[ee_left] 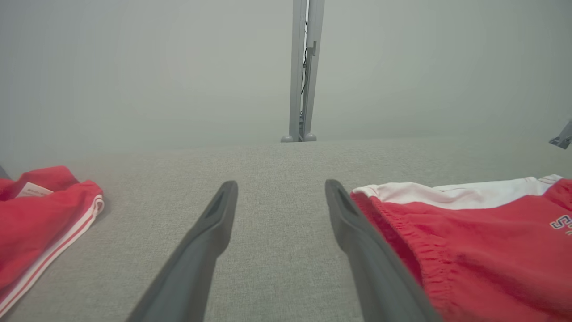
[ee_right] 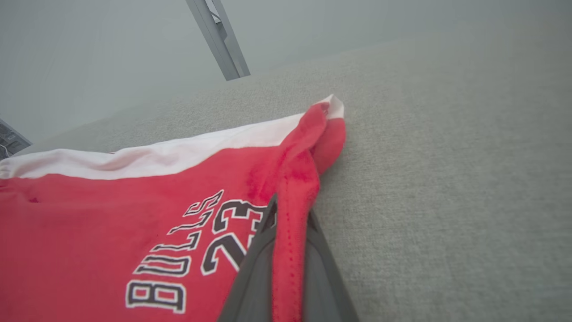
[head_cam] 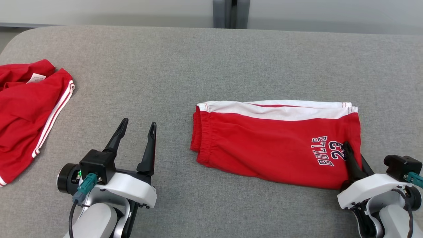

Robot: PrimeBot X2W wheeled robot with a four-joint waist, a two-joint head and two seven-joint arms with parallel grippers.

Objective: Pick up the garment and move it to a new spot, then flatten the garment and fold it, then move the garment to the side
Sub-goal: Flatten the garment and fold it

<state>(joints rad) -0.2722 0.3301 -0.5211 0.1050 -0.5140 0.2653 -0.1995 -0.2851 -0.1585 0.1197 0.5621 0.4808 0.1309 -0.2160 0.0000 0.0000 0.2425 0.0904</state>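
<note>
While my right claw (head_cam: 352, 153) is pressed together on the right-hand end of the folded red shorts (head_cam: 271, 145), pinching a ridge of their red hem between its two dark fingers, my left claw (head_cam: 138, 123) is spread wide above bare grey tabletop (head_cam: 211, 66) with nothing between its fingers.

The shorts lie right of the tabletop's middle, folded into a long flat rectangle. Their gathered elastic waistband (head_cam: 202, 132) forms the left end, which is the end nearer my left claw. In the head view there is a strip of bare cloth surface between that waistband and my left claw, so the two are near but apart. A white band (head_cam: 274, 110) runs along the far edge of the shorts. The black-and-white "BULLS 23" print (head_cam: 327, 150) sits close to the right end, just beside my right claw's fingers, and reads sideways from my head.

Along my right wrist, the hem stands up as a narrow fold squeezed between the fingers. The far right corner of the shorts, past my fingertips, is bunched where red meets white.

A second red garment (head_cam: 26, 112) with white side stripes and a pale label (head_cam: 36, 78) lies rumpled at the tabletop's left edge, well apart from the shorts. A grey metal post (head_cam: 230, 13) rises beyond the far edge.
</note>
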